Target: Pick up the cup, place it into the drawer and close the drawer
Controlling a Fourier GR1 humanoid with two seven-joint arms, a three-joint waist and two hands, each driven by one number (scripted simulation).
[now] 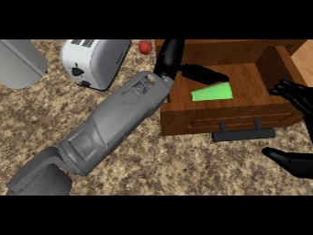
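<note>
- We see our left hand over the open drawer, fingers straight and relaxed, holding nothing.
- The green cup lies inside the drawer, near its front wall, just beside the left hand.
- Our right hand rests at the drawer's right side, fingers spread wide.
- A toaster stands at the counter's far edge.

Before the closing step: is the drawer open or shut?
Open. The drawer is pulled out, its interior exposed, with the green cup lying inside and the dark handle facing the robot.
</note>
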